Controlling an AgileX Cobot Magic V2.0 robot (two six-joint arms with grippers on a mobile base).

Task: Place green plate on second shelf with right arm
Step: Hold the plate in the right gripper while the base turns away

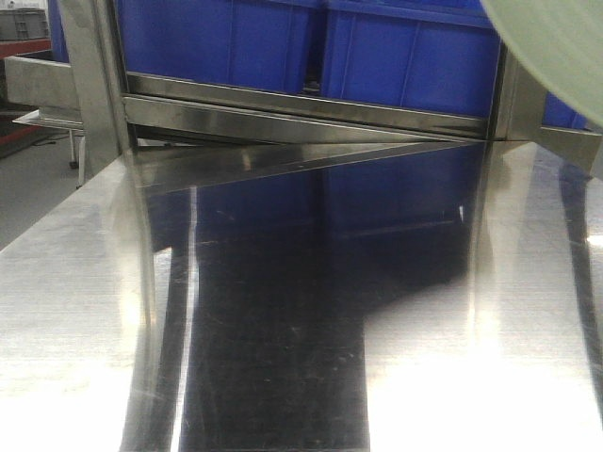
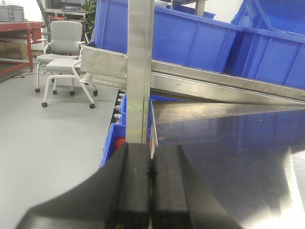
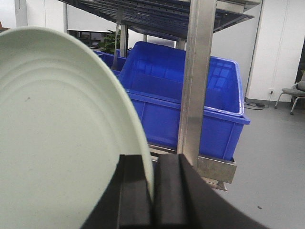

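Green plate (image 3: 62, 133) clamped edgewise in right hand (image 3: 152, 191), beside blue bin (image 3: 214, 119).

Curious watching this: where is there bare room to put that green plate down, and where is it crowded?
The steel surface is bare from its near edge to the slanted rail, between the left post and right post. Above that rail it is crowded: blue bins sit side by side. The green plate is in the right gripper.
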